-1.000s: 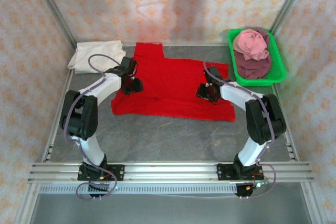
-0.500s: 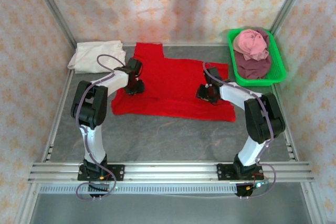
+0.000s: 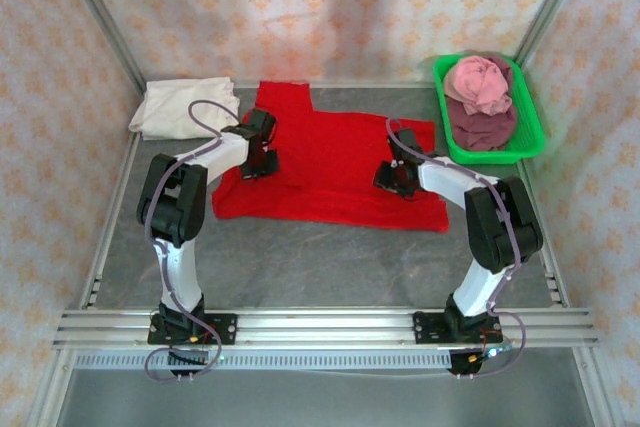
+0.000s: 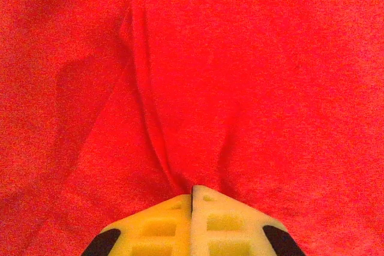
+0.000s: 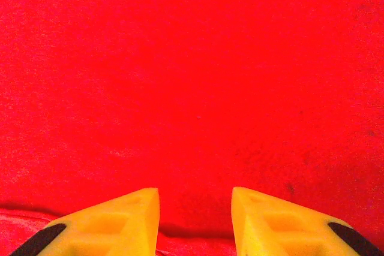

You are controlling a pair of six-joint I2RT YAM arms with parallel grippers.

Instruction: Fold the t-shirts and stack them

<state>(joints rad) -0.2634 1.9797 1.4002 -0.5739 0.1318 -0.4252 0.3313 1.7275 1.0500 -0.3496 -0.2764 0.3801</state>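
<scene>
Fingers: left gripper [image 4: 192,191] pinched tight on a red pleat; right gripper [image 5: 195,196] parted over the cloth, gripping nothing.
Red t-shirt [image 3: 330,162]: spread mid-table, long axis left-right, the grippers near opposite ends.
Cream t-shirt [image 3: 180,107]: folded, far-left corner.

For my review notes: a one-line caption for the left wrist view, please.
Left gripper closed on a pinch of the red t-shirt, creases in the cloth converging where its jaws meet.
</scene>
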